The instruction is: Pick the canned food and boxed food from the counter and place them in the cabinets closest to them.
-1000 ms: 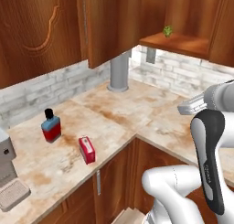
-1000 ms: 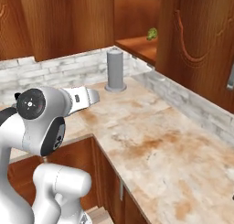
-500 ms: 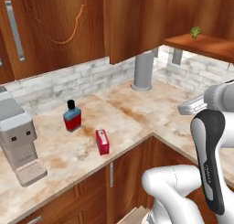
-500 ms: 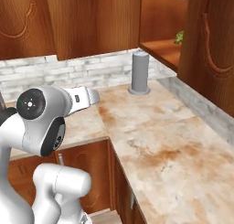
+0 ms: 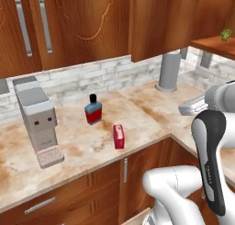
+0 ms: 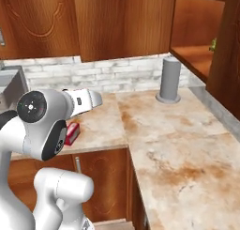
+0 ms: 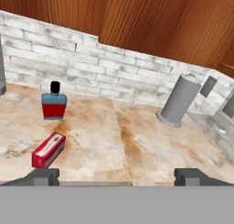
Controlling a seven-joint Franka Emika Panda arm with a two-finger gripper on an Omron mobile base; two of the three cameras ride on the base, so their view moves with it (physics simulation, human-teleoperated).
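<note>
Red box [image 5: 119,136] x1, flat on desk [image 5: 151,107] near front edge | blue-red bottle [image 5: 93,111] x1 just behind it | grey cylinder [image 5: 169,72] x1 by wall | coffee machine [image 5: 37,120] x1, left | end effector [image 7: 118,176] wide open, empty, above desk | box half hidden by arm in right base view | cabinets [image 5: 87,24] cut off at top

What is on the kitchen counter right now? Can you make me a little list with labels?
counter: beige marble with brown blotches
boxed food: red, near the front edge, nothing touching it
bottle: blue and red, black cap, upright behind the box
grey cylinder: upright by the brick wall in the corner
coffee machine: grey, left of the bottle
cabinets: brown wood, doors above the box closed
gripper: open, holding nothing, above the counter
</note>
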